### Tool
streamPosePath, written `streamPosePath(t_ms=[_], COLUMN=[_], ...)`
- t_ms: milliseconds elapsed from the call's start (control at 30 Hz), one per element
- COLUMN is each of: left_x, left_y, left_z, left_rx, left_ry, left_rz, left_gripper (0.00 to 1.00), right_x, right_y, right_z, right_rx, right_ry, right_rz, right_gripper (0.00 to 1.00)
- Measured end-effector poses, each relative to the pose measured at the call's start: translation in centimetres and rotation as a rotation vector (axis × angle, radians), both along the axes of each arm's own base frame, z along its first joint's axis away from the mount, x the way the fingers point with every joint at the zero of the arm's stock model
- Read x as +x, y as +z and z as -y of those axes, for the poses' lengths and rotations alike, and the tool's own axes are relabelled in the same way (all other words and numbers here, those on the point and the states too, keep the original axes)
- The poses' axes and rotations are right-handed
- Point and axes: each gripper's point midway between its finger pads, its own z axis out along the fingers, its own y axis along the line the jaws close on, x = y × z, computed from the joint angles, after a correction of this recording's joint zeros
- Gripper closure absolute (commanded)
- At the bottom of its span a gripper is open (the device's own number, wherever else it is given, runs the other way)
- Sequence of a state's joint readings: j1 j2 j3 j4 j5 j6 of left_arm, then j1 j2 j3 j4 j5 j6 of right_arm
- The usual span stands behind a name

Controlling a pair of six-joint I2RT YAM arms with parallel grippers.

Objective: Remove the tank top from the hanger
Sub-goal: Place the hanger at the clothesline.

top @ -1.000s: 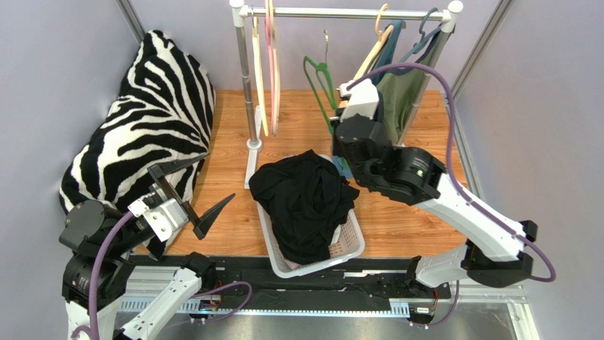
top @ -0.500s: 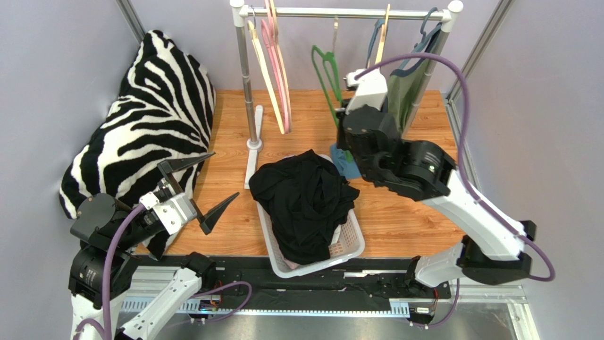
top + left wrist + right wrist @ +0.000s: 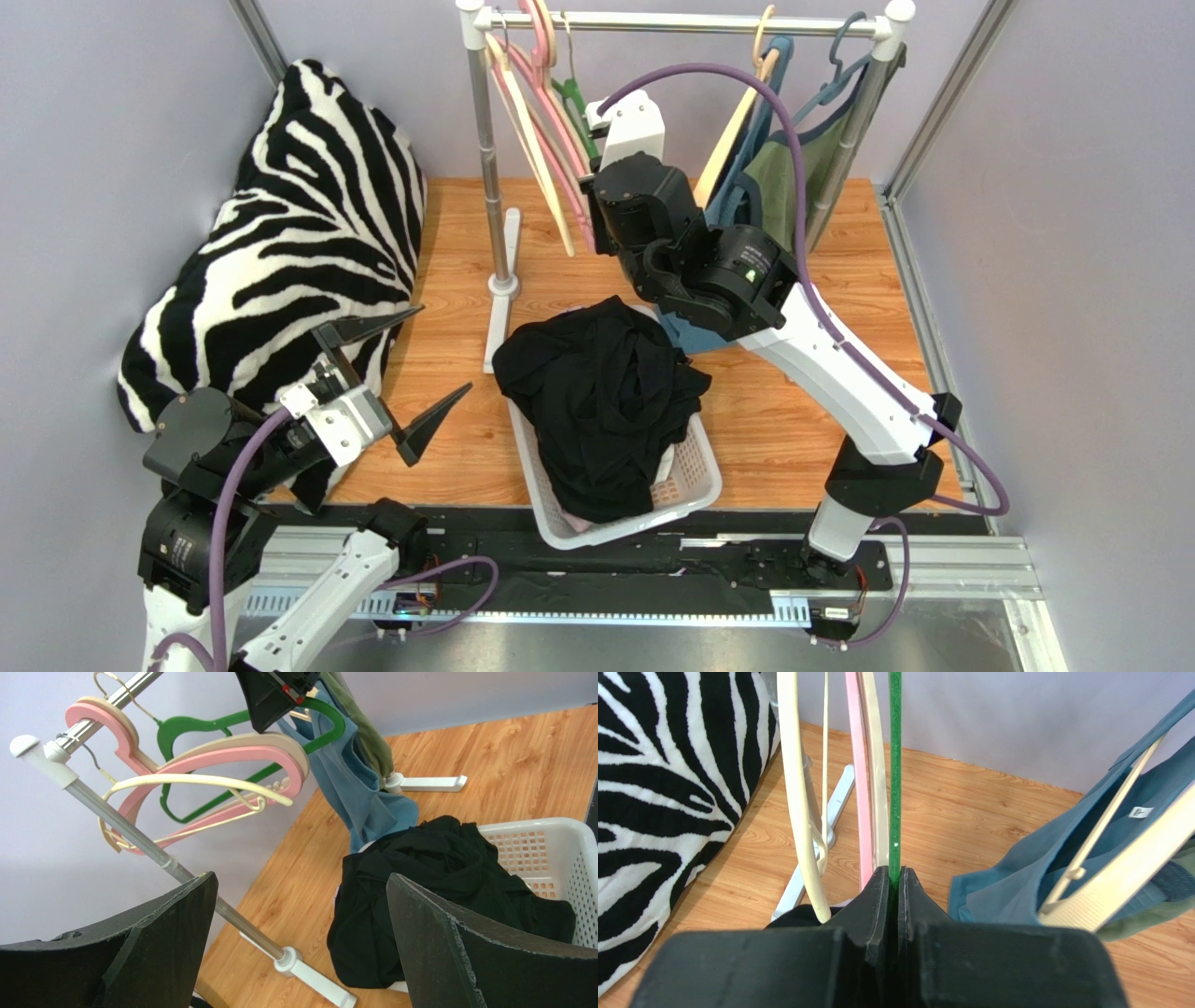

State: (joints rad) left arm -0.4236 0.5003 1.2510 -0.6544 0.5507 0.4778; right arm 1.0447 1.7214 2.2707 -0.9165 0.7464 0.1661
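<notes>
The rail (image 3: 673, 23) is being shared by several hangers, and the blue tank top (image 3: 1018, 882) is hanging on a wooden hanger (image 3: 1130, 875) toward its right end, not yet taken off. The empty green hanger (image 3: 895, 777) is being clenched by the right gripper (image 3: 894, 882). It is probably being moved aside, and this is best done slowly along the rail. The left gripper (image 3: 300, 876) is being held wide apart, grasping nothing. The wooden table (image 3: 786, 420) is being enclosed by pale walls (image 3: 126, 112), and a striped cushion (image 3: 295, 224) and a basket (image 3: 694, 483) are being kept on it.

Four bare hangers (image 3: 895, 777), two tank tops (image 3: 1018, 875) (hung), one basket (image 3: 694, 490)
</notes>
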Motion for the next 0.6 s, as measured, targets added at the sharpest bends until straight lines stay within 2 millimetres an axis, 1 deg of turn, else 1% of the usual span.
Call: streamPosePath(t_ms=[167,400,600], left_x=[0.0,0.0,-0.1], left_y=[-0.3,-0.7,-0.8], left_z=[-0.2,-0.2,-0.2], left_rx=[0.001,0.003,0.003], left_ry=[0.009,0.010,0.011], left_rz=[0.000,-0.004,-0.004], left_gripper=[0.01,0.01,0.01], right_x=[0.6,0.5,1.7], right_y=[0.3,0.3,0.9], right_z=[0.3,0.4,1.2], right_rx=[0.008,0.006,0.025], right_ry=[-0.003,0.005,-0.020], right_rz=[0.009,0.013,0.030], right_gripper=[1.00,1.00,1.00])
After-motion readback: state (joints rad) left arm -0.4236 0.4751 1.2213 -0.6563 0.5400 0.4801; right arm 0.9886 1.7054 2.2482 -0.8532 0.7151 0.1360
